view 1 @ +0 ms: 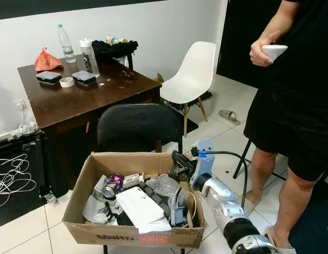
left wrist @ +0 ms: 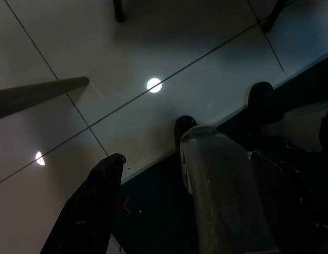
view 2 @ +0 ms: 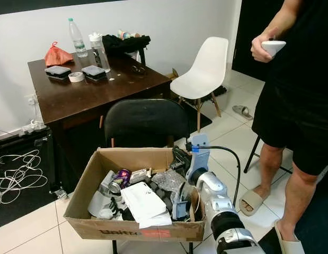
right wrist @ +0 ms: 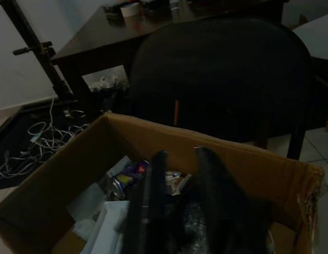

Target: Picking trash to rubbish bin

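Our right gripper [view 1: 178, 165] hovers over the cardboard box [view 1: 81, 179], fingers nearly closed, seemingly empty. The crinkled plastic wrap [view 1: 162, 184] looks light and soft; pinch a raised fold.

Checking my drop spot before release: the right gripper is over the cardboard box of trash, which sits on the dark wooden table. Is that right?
Not quite. The right gripper is over the cardboard box, but the box rests on the black chair in front of the dark wooden table, not on the table. The left eye view shows this; the table holds bottles and small items only.
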Available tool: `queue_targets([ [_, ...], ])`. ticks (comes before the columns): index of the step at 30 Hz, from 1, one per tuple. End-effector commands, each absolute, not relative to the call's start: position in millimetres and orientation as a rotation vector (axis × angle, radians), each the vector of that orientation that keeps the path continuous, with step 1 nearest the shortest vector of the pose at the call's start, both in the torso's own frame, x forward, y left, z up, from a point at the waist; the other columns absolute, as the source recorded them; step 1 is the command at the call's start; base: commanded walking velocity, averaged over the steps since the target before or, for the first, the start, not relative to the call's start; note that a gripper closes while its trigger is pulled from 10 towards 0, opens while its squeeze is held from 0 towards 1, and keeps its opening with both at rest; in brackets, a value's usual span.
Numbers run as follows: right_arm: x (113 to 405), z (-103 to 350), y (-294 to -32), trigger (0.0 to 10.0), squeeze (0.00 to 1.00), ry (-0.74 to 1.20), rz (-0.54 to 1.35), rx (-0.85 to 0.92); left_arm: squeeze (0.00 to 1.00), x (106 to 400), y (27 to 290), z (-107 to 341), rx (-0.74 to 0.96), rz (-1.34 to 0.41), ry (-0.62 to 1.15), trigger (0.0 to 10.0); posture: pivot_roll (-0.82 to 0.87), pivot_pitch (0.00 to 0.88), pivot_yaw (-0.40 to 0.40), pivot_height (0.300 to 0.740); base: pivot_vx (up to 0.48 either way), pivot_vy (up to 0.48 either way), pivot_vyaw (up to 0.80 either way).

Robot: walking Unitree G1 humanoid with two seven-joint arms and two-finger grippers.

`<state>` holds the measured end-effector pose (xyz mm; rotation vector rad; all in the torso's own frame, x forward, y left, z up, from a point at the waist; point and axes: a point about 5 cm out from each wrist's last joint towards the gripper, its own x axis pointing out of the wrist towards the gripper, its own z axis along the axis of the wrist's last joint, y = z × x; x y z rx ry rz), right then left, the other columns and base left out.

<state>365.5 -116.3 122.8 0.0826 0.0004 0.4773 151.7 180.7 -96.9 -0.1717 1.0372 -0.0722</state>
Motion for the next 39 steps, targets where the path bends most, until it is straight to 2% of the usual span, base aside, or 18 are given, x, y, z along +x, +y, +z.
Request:
queue_targets([
  [1, 365.9, 123.8, -113.7, 10.0, 1.00, -0.007, 0.471, 0.081, 0.00, 143.2, 186.0, -99.5, -0.160, -0.064, 1.062, 10.0, -0.14, 0.108, 0.076, 0.740, 0.000, 0.000, 0.00],
  [8, 366.1, 119.1, -122.0, 10.0, 1.00, -0.001, 0.419, 0.068, 0.00, 142.8, 187.2, -99.4, -0.160, -0.061, 1.060, 10.0, -0.13, 0.105, 0.076, 0.740, 0.000, 0.000, 0.00],
  [9, 365.4, 113.0, -132.0, 10.0, 1.00, 0.024, 0.362, 0.045, 0.00, 142.4, 187.6, -99.6, -0.161, -0.059, 1.061, 10.0, -0.13, 0.105, 0.075, 0.740, 0.000, 0.000, 0.00],
  [10, 364.0, 106.2, -143.3, 10.0, 0.20, 0.054, 0.297, 0.025, 0.00, 141.8, 187.9, -99.7, -0.160, -0.057, 1.062, 10.0, -0.13, 0.106, 0.073, 0.740, 0.000, 0.000, 0.00],
  [12, 359.4, 92.3, -166.3, 10.0, 0.20, 0.120, 0.170, 0.011, 0.00, 140.8, 188.3, -100.1, -0.160, -0.054, 1.064, 10.0, -0.13, 0.106, 0.073, 0.740, 0.000, 0.000, 0.00],
  [13, 354.4, 81.9, -180.6, 10.0, 0.00, 0.174, 0.100, -0.014, 0.00, 140.0, 188.4, -100.3, -0.161, -0.053, 1.066, 10.0, -0.13, 0.106, 0.072, 0.740, 0.000, 0.000, 0.00],
  [14, 354.4, 81.9, -180.6, 10.0, 0.00, 0.174, 0.100, -0.014, 0.00, 140.0, 188.4, -100.3, -0.161, -0.053, 1.066, 10.0, -0.13, 0.106, 0.072, 0.740, 0.000, 0.000, 0.00],
  [15, 336.4, 58.1, -215.7, 10.0, 0.00, 0.281, -0.055, -0.014, 0.00, 138.0, 188.3, -101.0, -0.162, -0.050, 1.071, 10.0, -0.13, 0.108, 0.071, 0.740, 0.000, 0.000, 0.00],
  [16, 336.4, 58.1, -215.7, 10.0, 0.00, 0.281, -0.055, -0.014, 0.00, 138.0, 188.3, -101.0, -0.162, -0.050, 1.071, 10.0, -0.13, 0.108, 0.071, 0.740, 0.000, 0.000, 0.00],
  [17, 307.4, 32.5, -255.2, 10.0, 0.00, 0.401, -0.233, -0.021, 0.00, 135.5, 187.9, -102.0, -0.161, -0.052, 1.078, 10.0, -0.13, 0.112, 0.070, 0.740, 0.000, 0.000, 0.00],
  [20, 297.5, 25.6, -266.4, 10.0, 0.00, 0.436, -0.286, -0.025, 0.00, 134.8, 187.7, -102.2, -0.161, -0.053, 1.080, 10.0, -0.13, 0.112, 0.070, 0.740, 0.000, 0.000, 0.00],
  [24, 227.1, -15.6, -314.6, 10.0, 0.00, 0.644, -0.594, 0.027, 0.00, 132.4, 188.1, -103.0, -0.166, -0.045, 1.088, 10.0, -0.13, 0.114, 0.066, 0.740, 0.000, 0.000, 0.00],
  [25, 227.1, -15.6, -314.6, 10.0, 0.00, 0.644, -0.594, 0.027, 0.00, 132.4, 188.1, -103.0, -0.166, -0.045, 1.088, 10.0, -0.13, 0.114, 0.066, 0.740, 0.000, 0.000, 0.00],
  [26, 188.8, -38.6, -319.4, 10.0, 0.00, 0.766, -0.688, 0.085, 0.00, 131.3, 188.3, -103.6, -0.158, -0.039, 1.095, 10.0, -0.13, 0.114, 0.065, 0.740, 0.000, 0.000, 0.00],
  [27, 188.8, -38.6, -319.4, 10.0, 0.00, 0.766, -0.688, 0.085, 0.00, 131.3, 188.3, -103.6, -0.158, -0.039, 1.095, 10.0, -0.13, 0.114, 0.065, 0.740, 0.000, 0.000, 0.00],
  [30, 142.3, -70.6, -300.8, 10.0, 0.00, 0.964, -0.678, 0.093, 0.00, 131.0, 189.4, -103.7, -0.154, -0.026, 1.100, 10.0, -0.14, 0.110, 0.061, 0.740, 0.000, 0.000, 0.00],
  [33, 128.7, -80.9, -288.7, 10.0, 0.00, 1.030, -0.649, 0.098, 0.00, 131.5, 190.4, -103.6, -0.152, -0.018, 1.101, 10.0, -0.13, 0.105, 0.059, 0.740, 0.000, 0.000, 0.00],
  [39, 100.1, -105.6, -240.4, 10.0, 0.00, 1.249, -0.354, -0.009, 0.00, 133.2, 193.2, -102.9, -0.156, 0.004, 1.104, 10.0, -0.12, 0.094, 0.057, 0.740, -0.097, 0.000, 0.00],
])
